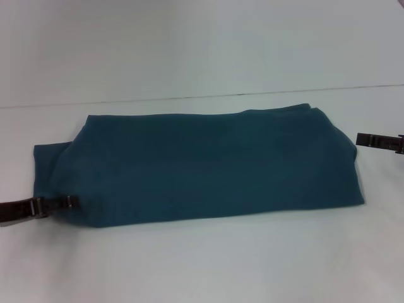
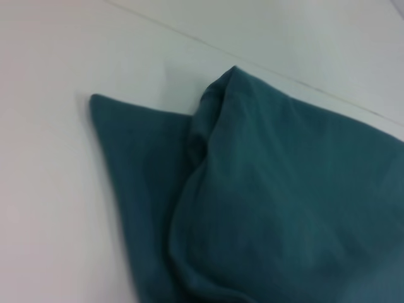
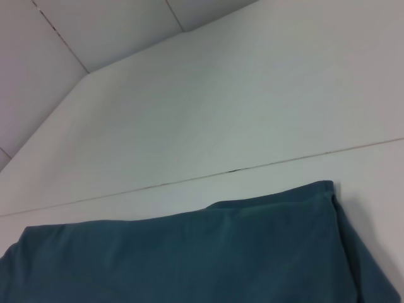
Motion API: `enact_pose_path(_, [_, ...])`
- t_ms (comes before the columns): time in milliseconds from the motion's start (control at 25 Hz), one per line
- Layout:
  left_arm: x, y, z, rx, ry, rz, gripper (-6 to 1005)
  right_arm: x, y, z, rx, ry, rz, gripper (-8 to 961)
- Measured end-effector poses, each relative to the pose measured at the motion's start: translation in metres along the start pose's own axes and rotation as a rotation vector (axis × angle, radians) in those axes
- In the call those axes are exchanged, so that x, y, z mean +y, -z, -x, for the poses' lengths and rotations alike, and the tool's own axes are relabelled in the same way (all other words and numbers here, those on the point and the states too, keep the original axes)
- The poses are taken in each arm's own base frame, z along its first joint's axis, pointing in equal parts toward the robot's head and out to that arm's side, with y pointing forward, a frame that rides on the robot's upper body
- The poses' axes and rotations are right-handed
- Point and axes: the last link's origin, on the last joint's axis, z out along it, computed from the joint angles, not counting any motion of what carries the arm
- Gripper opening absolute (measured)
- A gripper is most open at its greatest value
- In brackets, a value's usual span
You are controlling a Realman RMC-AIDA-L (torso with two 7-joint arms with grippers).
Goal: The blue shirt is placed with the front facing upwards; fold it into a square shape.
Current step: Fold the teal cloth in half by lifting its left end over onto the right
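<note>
Jaws' state unreadable; only head view shows left gripper (image 1: pixel 68 202) touching blue shirt (image 1: pixel 202 167).

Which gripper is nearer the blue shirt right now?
Left. The left gripper sits at the blue shirt's near left corner, touching or almost touching its edge. The right gripper is off the far right edge, with bare table between.

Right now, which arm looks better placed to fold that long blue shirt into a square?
Left. Its tool already sits at the blue shirt's near left corner, beside the protruding flap. The right tool hangs just off the right edge.
</note>
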Motion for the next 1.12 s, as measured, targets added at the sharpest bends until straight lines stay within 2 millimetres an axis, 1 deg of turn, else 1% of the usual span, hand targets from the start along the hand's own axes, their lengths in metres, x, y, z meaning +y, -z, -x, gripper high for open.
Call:
enact_pose_path(240, [-0.007,0.006,0.004,-0.037,-0.001,-0.048,950,0.000,0.000,0.001,0.002,0.002,0.000,917])
enact_pose_path(480, [-0.009,0.007,0.004,-0.047,-0.001,-0.066,947,0.001,-0.001,0.002,0.001,0.005,0.001,915])
enact_pose_path(1120, [0.005,-0.003,-0.009,-0.039,-0.035,-0.038,938,-0.001,0.001,-0.001,0.003,-0.001,-0.004,912])
